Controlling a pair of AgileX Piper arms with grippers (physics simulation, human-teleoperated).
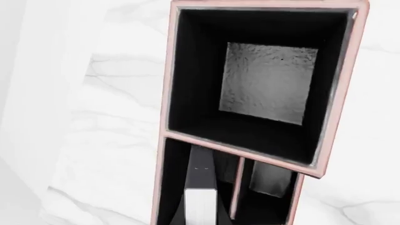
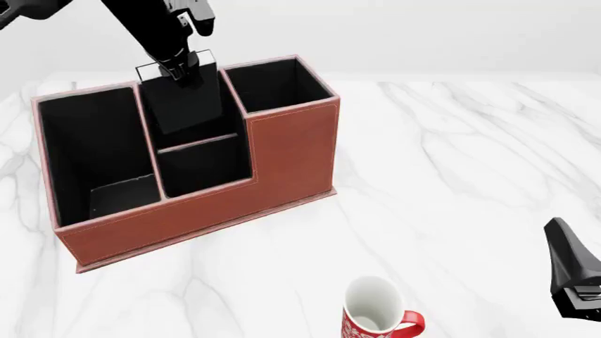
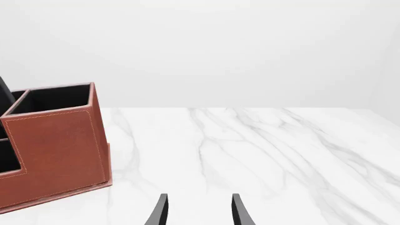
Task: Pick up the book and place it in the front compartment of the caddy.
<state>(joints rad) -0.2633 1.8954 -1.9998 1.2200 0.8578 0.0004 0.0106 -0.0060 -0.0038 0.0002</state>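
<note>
Nearest the camera, the red-and-white mug [image 2: 374, 318] stands on the marble table [image 2: 451, 176]. The right gripper [image 3: 198, 211] hovers low over the table, fingers parted, holding nothing. Farther back stands the caddy [image 2: 281, 162]. Above its rear middle cell, the left gripper [image 2: 179, 67] is clenched on the top edge of the book [image 2: 183, 98], which hangs upright, its lower part inside that cell.

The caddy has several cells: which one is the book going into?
The book, held by the left gripper, hangs over the caddy's middle rear cell, behind the low divider.
</note>
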